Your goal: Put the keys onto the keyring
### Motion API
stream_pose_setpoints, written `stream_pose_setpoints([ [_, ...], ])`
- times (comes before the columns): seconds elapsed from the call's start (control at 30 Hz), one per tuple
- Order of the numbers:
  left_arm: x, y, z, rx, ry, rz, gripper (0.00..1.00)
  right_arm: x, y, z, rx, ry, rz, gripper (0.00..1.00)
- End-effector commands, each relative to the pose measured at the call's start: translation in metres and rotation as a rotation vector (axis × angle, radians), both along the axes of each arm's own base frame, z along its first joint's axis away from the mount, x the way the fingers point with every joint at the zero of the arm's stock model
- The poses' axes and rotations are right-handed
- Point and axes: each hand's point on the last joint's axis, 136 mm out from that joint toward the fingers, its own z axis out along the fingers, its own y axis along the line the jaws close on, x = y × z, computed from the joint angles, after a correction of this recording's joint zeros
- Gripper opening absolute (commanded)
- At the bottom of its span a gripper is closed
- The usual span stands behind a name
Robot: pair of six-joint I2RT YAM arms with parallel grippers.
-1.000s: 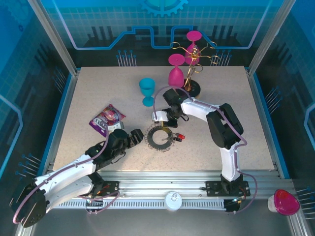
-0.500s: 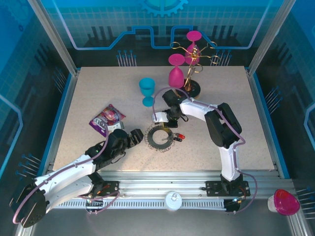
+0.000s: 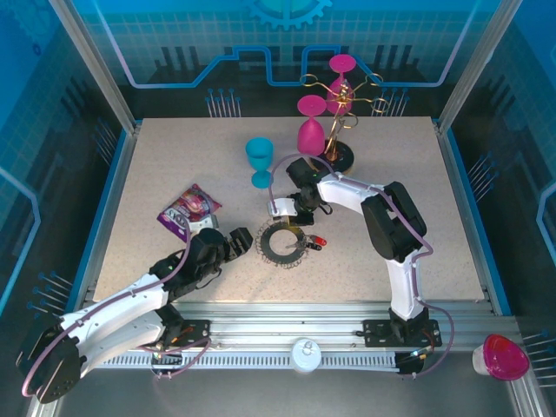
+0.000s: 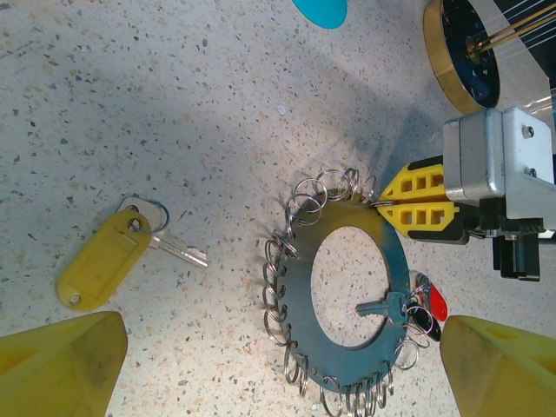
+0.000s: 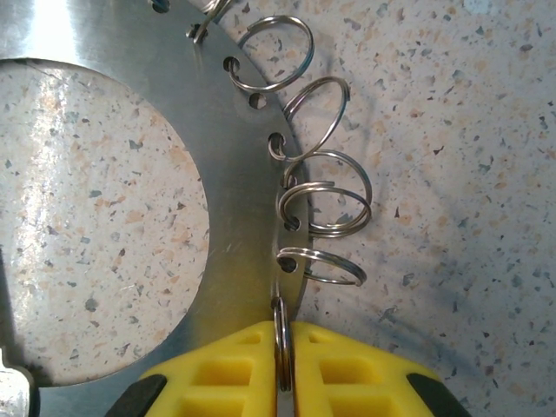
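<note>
Two keys, one keyring [image 4: 297, 300]. From the left wrist: yellow-headed key [image 4: 104, 262] flat on the bench [image 4: 174, 104], at 9 o'clock of the keyring and apart from it; dark-headed key [image 4: 408, 308] among the rim loops at 4 o'clock; left end effector [image 4: 280, 356] spread wide, holding nothing. From the right wrist, close up: right end effector [image 5: 284, 365] clamped on one wire loop [image 5: 282, 334] at the rim.

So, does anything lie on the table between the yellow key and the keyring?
Nothing visible does. Bare table separates the yellow key from the keyring. The right hand pinches a wire loop on the ring's far side.
</note>
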Motion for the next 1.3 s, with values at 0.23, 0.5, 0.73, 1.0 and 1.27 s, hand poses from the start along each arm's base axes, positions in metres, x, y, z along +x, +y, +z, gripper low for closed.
stream_pose_setpoints([
  [0.23,-0.002,0.009,-0.005,0.015,0.007,0.027,0.94,-0.007,0.008,0.005,0.011,0.026,0.023,0.08],
  [0.5,-0.002,0.009,-0.005,0.015,0.005,0.026,0.94,-0.006,0.009,0.013,0.022,0.022,0.021,0.15],
  [0.73,-0.002,0.009,-0.005,0.016,0.005,0.022,0.94,-0.007,0.012,0.03,0.061,0.021,0.003,0.24],
  [1.0,-0.001,0.009,-0.006,0.02,0.003,0.027,0.94,-0.011,0.015,0.083,0.205,0.014,-0.272,0.28],
  [1.27,0.001,0.003,-0.013,0.015,0.023,0.011,0.94,-0.053,-0.003,0.089,0.181,0.113,-0.743,0.28],
])
